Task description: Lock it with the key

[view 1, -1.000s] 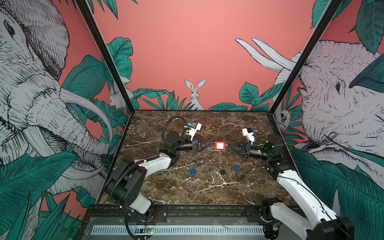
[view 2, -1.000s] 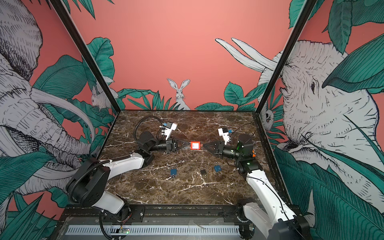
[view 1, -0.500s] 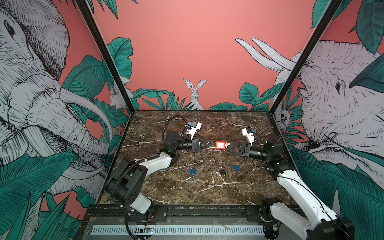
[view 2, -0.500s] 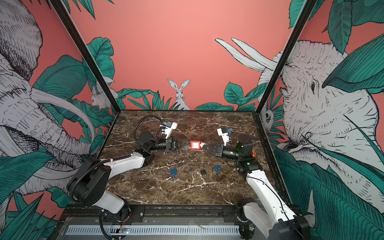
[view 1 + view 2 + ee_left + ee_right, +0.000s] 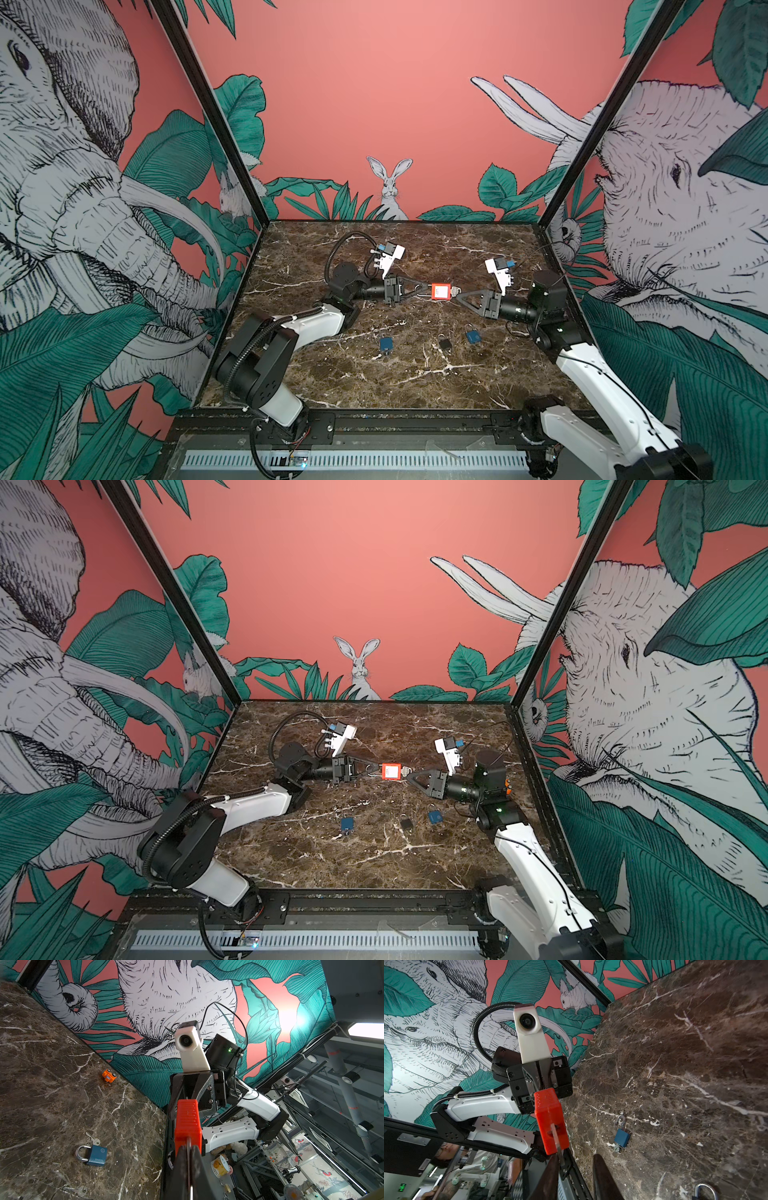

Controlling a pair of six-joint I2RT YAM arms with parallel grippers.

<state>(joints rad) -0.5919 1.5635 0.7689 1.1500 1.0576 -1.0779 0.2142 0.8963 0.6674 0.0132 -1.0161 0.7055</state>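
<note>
A red padlock (image 5: 440, 291) (image 5: 391, 771) hangs in the air above the middle of the marble table. My left gripper (image 5: 424, 287) (image 5: 189, 1149) is shut on its thin metal shackle. A silver key (image 5: 455, 291) (image 5: 557, 1140) sticks out of the lock body (image 5: 550, 1120) on the side away from the shackle. My right gripper (image 5: 459, 296) (image 5: 576, 1156) is at the key and open. The key's bow lies against one finger, and the other finger stands well apart from it.
On the table nearer the front lie two blue padlocks (image 5: 386, 343) (image 5: 471, 336) and a small black padlock (image 5: 445, 344). A small orange object (image 5: 108, 1076) sits by the right wall. A loose key (image 5: 80, 1190) lies near one blue padlock (image 5: 96, 1155).
The right gripper's jaws narrowed at the key, then spread apart again. The left gripper and the red padlock have stayed in place.
</note>
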